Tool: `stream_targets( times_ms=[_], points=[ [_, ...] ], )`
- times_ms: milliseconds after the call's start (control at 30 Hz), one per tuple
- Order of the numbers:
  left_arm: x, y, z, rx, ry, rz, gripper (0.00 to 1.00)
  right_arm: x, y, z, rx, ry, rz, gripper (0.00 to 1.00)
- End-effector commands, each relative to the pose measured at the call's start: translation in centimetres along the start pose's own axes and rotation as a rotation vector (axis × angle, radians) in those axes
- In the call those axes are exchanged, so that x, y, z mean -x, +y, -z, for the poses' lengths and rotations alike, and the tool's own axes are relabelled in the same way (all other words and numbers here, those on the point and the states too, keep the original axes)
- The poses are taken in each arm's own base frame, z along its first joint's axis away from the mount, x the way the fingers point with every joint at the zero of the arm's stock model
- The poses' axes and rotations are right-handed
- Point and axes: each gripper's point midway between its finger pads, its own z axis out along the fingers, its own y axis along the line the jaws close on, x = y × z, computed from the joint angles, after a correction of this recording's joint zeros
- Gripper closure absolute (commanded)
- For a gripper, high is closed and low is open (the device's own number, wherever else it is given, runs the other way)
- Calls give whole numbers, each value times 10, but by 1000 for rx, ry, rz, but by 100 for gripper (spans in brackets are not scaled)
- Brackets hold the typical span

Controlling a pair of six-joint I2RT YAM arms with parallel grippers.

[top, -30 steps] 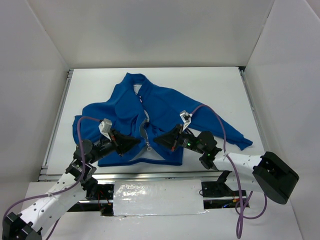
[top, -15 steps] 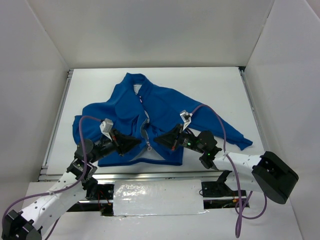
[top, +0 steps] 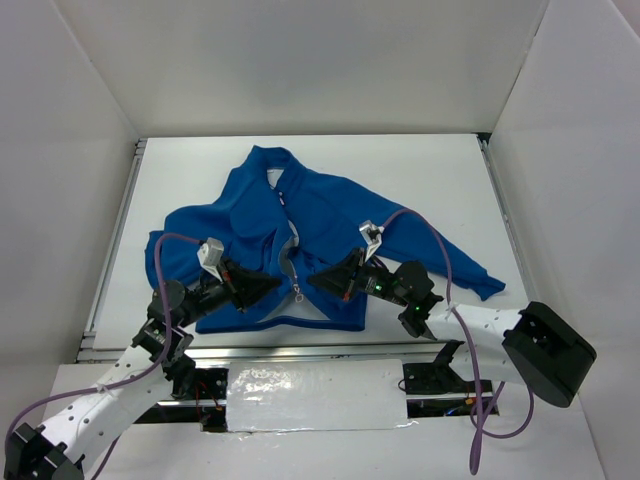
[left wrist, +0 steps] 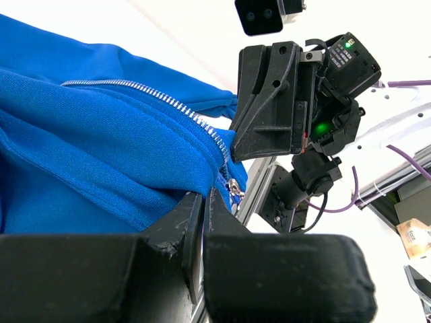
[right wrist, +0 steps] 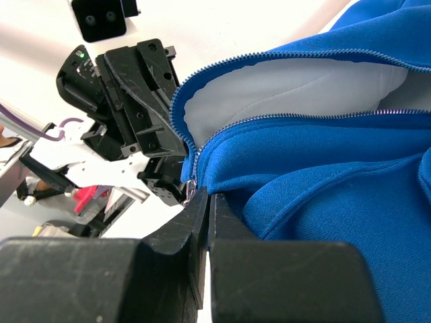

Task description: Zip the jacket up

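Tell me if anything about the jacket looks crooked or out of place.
The jacket lies crooked, its collar tipped left and one sleeve flung out to the right. Near the hem the front gapes, showing white lining beside the zipper. Nothing looks torn.

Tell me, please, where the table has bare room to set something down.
Bare table lies to the left and right of the jacket collar, and far right beyond the sleeve. Crowded: the near edge, where left hand and right hand meet at the hem.
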Motion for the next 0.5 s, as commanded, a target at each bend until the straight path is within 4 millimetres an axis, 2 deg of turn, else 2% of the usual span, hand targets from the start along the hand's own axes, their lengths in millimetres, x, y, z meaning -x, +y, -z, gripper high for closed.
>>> stream_targets(
  times_ms=[0,467],
  points=[
    [18,-14,-2,-59,-63,-52,100,19,19,-4,76,-56,39,100],
    [14,-12,-1,-63,-57,-41,100,23,19,-7,78,-67,44,100]
  ],
)
